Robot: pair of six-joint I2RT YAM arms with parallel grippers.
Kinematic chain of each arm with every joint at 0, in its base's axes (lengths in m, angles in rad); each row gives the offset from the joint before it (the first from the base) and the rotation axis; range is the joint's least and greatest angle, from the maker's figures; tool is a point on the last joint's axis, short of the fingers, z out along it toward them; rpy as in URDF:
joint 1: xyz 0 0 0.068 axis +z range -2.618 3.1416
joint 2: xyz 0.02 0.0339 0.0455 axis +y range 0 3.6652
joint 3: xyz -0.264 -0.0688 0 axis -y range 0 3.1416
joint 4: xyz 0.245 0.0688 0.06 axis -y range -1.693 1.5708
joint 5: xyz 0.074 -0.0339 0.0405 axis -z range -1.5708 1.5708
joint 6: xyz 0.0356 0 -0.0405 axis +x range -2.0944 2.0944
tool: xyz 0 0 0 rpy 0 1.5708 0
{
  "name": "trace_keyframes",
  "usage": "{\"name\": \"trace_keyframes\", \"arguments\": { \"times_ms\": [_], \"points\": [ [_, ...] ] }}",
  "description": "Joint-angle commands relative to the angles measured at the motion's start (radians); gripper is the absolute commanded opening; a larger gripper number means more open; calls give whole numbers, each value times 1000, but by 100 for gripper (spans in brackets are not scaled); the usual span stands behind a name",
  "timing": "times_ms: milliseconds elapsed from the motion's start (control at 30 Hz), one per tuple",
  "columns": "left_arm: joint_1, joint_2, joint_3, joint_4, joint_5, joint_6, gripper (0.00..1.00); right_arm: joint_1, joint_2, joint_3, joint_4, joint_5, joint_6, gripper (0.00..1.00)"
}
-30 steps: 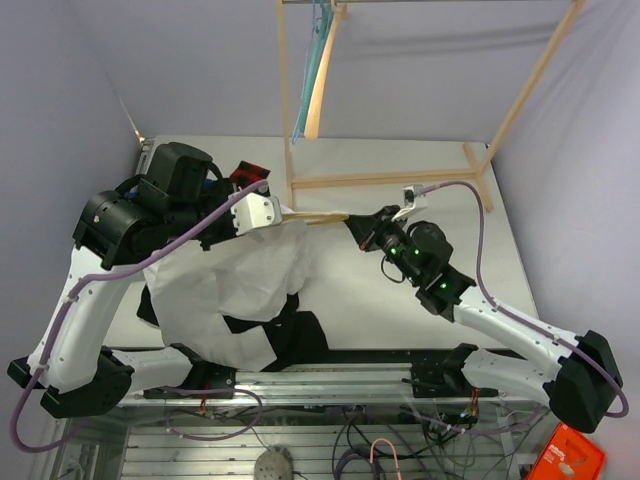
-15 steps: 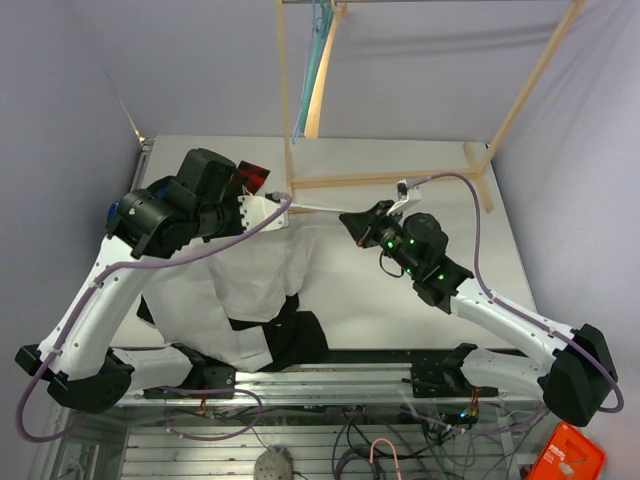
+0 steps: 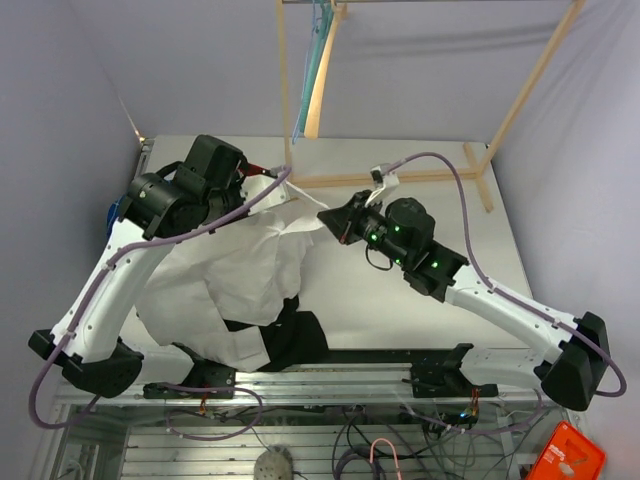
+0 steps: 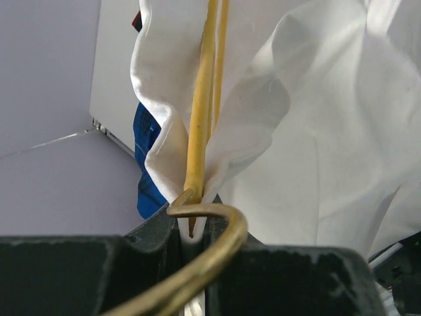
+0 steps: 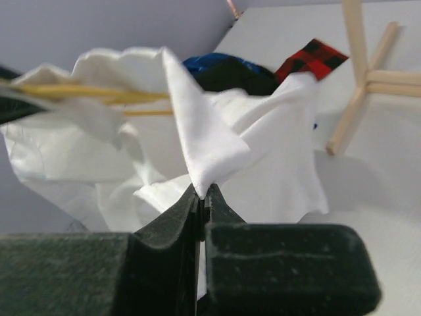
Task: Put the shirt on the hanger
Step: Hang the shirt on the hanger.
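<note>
The main risk lay in the right gripper [image 5: 200, 197], which was clamped shut on only a narrow peak of the shirt [image 3: 240, 280]. If that arm pulled the cloth further along the hanger [image 4: 199, 118], such a thin pinch could slip free and let the fabric slide back off the bar. A second risk sat at the left gripper [image 4: 193, 227]. It was closed on the hanger's neck just beside the hook, and white cloth appeared to be caught between the fingers as well. A trapped fold there would probably stop the collar from settling around the hook. The thin hanger might also twist in the grip under a sideways tug. Whether the bar was inside a shoulder or merely wrapped in bunched cloth could not be told.

The hanger was held in the air above the surface [image 3: 400, 300], between the two grippers. Its hook end was at the left gripper and its long axis ran from there toward the right gripper, roughly left to right across the surface. The shirt was draped over it, raised at both pinch points. Its bulk trailed down toward the near-left, partly covering a black garment [image 3: 290, 340].
</note>
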Motion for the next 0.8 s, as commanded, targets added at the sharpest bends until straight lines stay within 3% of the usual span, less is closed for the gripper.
{"name": "trace_keyframes", "arguments": {
  "times_ms": [0,433,767],
  "points": [
    [18,60,71,40,-66,-141,7,77,33,34,25,-47,-24,0],
    [18,183,224,140,-18,-261,7,359,284,247,129,-132,-97,0],
    [18,226,374,147,123,-266,7,453,302,273,195,-88,-129,0]
  ]
}}
